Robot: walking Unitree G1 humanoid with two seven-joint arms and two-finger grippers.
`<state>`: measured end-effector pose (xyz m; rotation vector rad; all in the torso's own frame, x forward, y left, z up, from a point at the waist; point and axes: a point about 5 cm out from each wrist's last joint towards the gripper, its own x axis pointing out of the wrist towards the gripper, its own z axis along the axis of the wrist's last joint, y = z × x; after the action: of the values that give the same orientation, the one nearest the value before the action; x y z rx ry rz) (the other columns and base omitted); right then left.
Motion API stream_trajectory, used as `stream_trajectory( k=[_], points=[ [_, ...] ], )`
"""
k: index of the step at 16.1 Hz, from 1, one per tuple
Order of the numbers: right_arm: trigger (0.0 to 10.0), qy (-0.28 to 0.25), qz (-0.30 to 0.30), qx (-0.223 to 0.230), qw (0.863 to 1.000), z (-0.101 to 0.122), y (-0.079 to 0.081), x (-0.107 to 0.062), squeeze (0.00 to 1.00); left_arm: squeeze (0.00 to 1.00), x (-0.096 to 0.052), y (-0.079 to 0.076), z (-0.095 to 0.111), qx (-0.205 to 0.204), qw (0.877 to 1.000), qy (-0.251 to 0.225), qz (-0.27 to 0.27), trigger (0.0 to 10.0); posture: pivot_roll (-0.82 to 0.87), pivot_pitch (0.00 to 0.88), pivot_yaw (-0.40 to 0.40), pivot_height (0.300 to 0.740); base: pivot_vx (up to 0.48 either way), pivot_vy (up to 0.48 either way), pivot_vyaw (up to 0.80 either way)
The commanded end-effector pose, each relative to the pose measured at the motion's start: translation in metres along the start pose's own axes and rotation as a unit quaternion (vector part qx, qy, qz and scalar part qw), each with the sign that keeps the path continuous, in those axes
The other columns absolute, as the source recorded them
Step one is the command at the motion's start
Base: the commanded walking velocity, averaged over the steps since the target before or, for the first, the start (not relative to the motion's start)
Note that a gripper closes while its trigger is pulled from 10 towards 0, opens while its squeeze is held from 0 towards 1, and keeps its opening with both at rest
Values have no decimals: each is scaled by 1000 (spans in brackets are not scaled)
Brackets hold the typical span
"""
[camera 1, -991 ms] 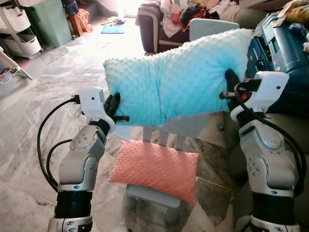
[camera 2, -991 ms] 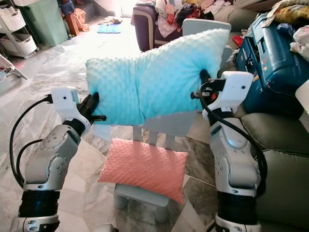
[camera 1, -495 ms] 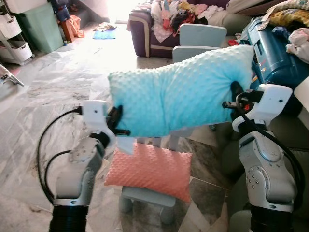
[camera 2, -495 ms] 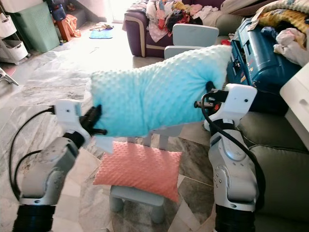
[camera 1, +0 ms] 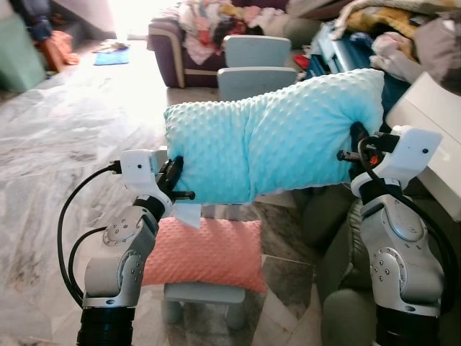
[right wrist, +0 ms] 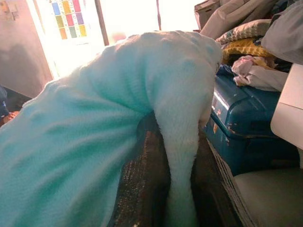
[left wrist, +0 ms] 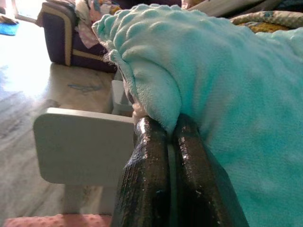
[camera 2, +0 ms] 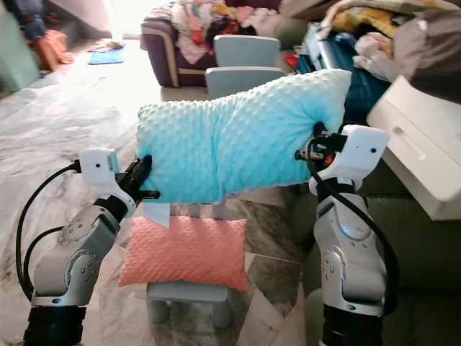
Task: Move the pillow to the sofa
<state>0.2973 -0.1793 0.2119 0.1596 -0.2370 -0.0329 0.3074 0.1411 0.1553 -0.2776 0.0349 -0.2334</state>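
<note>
Both head eyes looked forward and down, sharing the turquoise pillow [camera 1: 274,137]; each wrist camera sat close along its gripper's fingers.

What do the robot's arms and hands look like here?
Both arms are silver metal with round bolted joints and black lower bands. White boxy wrist housings carry the left hand and right hand, each with two black fingers. Black cables loop beside each arm.

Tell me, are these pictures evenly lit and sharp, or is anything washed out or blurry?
Eye views: sunlight washes out the floor at the top left, and the pillow is sharp. Right wrist view: the window behind is blown white, and the right tool is soft and close. Left wrist view: the left tool shines with glare.
</note>
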Motion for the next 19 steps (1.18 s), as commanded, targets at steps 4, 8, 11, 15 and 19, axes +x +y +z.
stream_trajectory(
  k=[4,8,11,15,19],
  points=[
    [0,-16,8,2,1000,10,5,0,0,0,1,0,4,-19,1000,-7,-2,118,-147,41,-36,740,0,0,-800],
    [0,-15,9,7,1000,10,5,1,0,0,1,-3,1,-22,1000,1,-9,1020,-145,39,-38,740,0,0,-800],
    [0,-19,10,7,1000,12,5,1,0,0,1,-3,2,-28,1000,-2,-12,1176,-147,38,-35,740,0,0,-458],
    [0,-17,13,8,1000,12,8,0,0,0,2,-6,2,-31,999,3,-19,1647,-148,47,-33,740,0,0,0],
    [0,-14,11,10,1000,11,6,-1,0,0,5,-6,9,-49,999,1,-10,1529,-150,52,-32,740,0,0,0]
  ],
)
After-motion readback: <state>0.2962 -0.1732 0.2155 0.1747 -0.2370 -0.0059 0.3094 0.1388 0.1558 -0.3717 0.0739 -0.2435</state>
